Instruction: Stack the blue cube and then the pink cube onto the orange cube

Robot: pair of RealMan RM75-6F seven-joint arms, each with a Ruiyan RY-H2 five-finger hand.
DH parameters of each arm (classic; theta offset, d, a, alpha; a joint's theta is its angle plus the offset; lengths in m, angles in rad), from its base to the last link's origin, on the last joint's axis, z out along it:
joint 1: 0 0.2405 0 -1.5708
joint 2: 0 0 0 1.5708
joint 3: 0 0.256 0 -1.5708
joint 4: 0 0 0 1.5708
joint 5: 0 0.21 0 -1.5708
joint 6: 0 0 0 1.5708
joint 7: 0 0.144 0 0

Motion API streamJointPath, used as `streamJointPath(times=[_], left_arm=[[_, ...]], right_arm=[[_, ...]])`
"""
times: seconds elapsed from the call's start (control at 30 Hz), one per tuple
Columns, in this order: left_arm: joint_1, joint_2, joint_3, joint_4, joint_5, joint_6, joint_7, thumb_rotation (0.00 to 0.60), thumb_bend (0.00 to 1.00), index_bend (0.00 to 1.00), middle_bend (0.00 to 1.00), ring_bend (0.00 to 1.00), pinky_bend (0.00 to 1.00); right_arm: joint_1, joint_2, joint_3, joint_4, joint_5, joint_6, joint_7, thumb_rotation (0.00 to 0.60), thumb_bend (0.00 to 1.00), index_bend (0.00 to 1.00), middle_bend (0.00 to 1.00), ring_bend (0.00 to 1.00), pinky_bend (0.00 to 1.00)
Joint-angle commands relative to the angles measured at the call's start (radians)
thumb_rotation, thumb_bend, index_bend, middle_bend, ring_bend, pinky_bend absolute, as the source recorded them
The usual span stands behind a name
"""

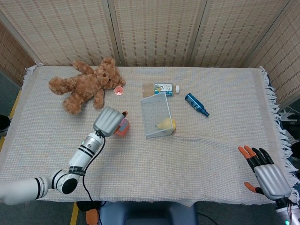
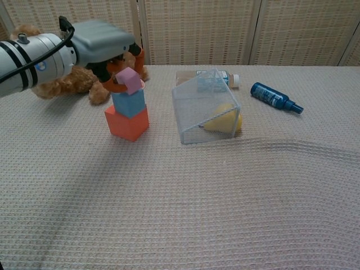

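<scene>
Pink cube (image 2: 129,80) in left hand (image 2: 104,45)

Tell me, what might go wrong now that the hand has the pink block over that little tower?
The pink cube looks tilted in the left hand, so it may land on an edge and slide off the blue cube. The blue cube already sits skewed on the orange cube; a nudge from the fingers on release could topple both.

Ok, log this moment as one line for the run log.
stage: placing pink cube | left hand: holding it over blue cube | blue on orange cube | right hand: open, idle
</scene>
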Motion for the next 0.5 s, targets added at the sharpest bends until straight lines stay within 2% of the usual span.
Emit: streamJointPath(times=[0.03, 0.2, 0.5], left_arm=[[-0.005, -0.001, 0.005, 0.004, -0.009, 0.003, 0.005, 0.600, 0.29, 0.59, 1.00, 1.00, 1.00], [-0.010, 0.002, 0.016, 0.002, -0.023, 0.006, 0.013, 0.600, 0.30, 0.57, 1.00, 1.00, 1.00], [-0.020, 0.002, 0.031, -0.001, -0.046, 0.015, 0.028, 0.600, 0.29, 0.47, 1.00, 1.00, 1.00]], right_arm=[[0.000, 0.001, 0.000, 0.000, -0.001, 0.001, 0.002, 0.600, 0.08, 0.00, 0.00, 0.00, 0.00], [-0.002, 0.002, 0.000, 0.000, -0.003, 0.005, 0.004, 0.600, 0.08, 0.00, 0.00, 0.00, 0.00], [-0.002, 0.003, -0.001, -0.001, -0.003, 0.005, 0.003, 0.600, 0.08, 0.00, 0.00, 0.00, 0.00]])
